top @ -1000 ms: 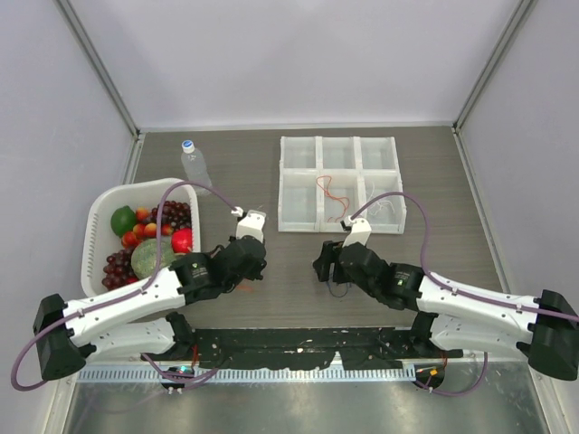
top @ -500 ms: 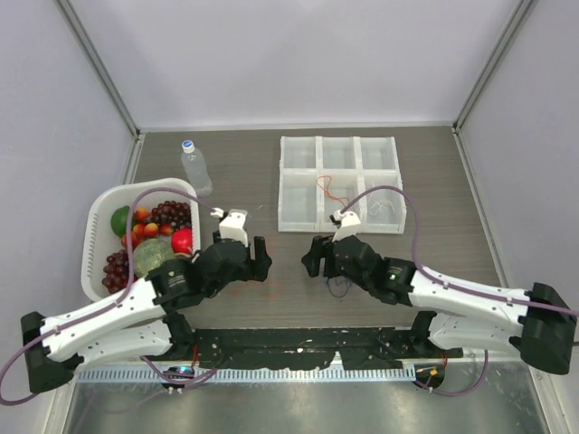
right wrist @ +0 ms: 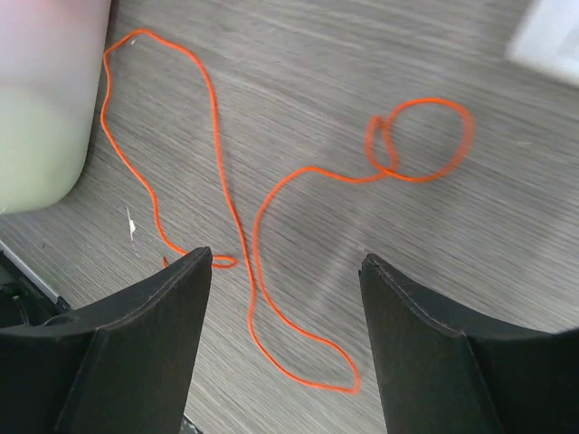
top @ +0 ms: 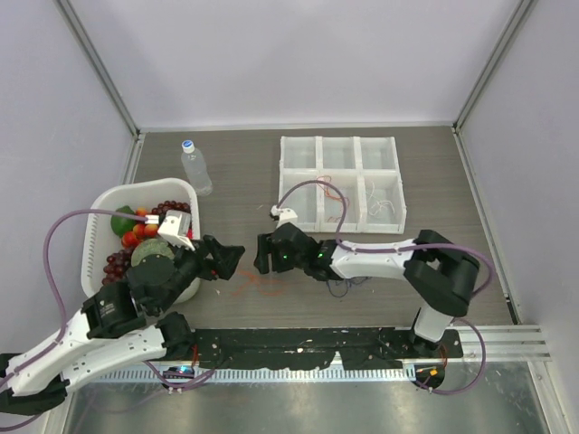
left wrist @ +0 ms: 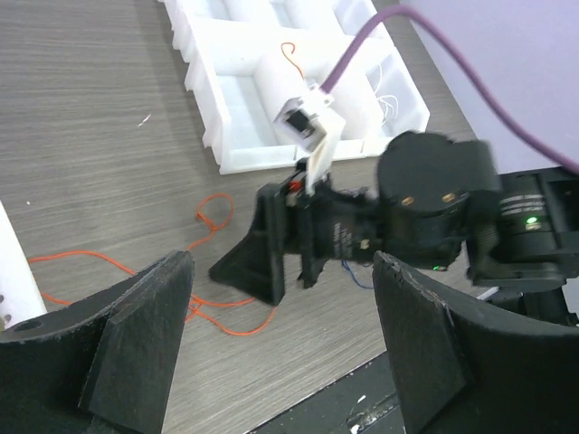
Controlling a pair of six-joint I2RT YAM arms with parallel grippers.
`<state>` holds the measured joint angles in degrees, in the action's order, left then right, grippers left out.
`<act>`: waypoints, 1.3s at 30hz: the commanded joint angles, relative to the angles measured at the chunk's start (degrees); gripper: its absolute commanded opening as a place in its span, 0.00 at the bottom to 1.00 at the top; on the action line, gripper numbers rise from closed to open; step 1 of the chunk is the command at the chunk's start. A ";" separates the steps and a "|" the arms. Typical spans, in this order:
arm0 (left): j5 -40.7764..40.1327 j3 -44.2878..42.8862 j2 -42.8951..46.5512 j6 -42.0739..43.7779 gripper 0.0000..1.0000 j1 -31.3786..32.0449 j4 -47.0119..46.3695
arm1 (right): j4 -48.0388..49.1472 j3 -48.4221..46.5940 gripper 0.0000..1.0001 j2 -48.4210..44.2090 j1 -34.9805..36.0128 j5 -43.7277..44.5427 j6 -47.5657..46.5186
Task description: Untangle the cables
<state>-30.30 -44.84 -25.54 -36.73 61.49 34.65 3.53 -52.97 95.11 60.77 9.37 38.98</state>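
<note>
Within the last second the two arms change their places. The left claw (top: 227, 259) draws back toward the basket (top: 94, 226) of fruit, and the right arm folds its elbow and reaches far across to the left, so that the right claw (top: 263, 254) now faces the left one, with only a small gap between them. Both claws are spread wide and neither pinches anything; the wrist views show open space between the fingers. The orange cable (right wrist: 306, 170), mostly covered by the left claw a second ago, now lies open on the surface (top: 226, 163), just below the gap between the claws. It runs from beside the basket wall in long bends, crosses over itself once and ends in a small closed loop. A blue cable (top: 342, 287) lies apart from it, under the right forearm, and I see no point where the two touch. Another orange strand (top: 327, 190) stays in a middle compartment of the white tray (top: 282, 181), as it did before. To my judgement this orange cable is already free from the others, and the right claw is coming to take it. The thin wire lies flat on the surface, so the fingers must close low and exactly on it.
</note>
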 commanded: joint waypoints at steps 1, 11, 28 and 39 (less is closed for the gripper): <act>-1.51 -1.57 1.98 2.36 0.84 0.12 0.59 | 2.63 -6.60 0.71 6.29 3.21 -2.08 -0.13; -1.60 -1.57 3.22 3.16 0.86 0.12 0.41 | -12.91 -20.67 0.69 17.55 10.33 13.65 -5.49; -0.63 -1.13 2.16 2.72 0.86 0.20 -0.99 | -16.02 -20.79 0.01 18.65 12.00 17.53 -5.85; -1.16 -1.57 -1.27 4.12 0.86 0.12 -3.54 | -10.47 -6.11 0.01 -12.04 7.62 23.24 -6.73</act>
<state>-30.87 -44.95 -25.52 -33.76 61.49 34.79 -10.76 -61.71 94.91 71.53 28.14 32.80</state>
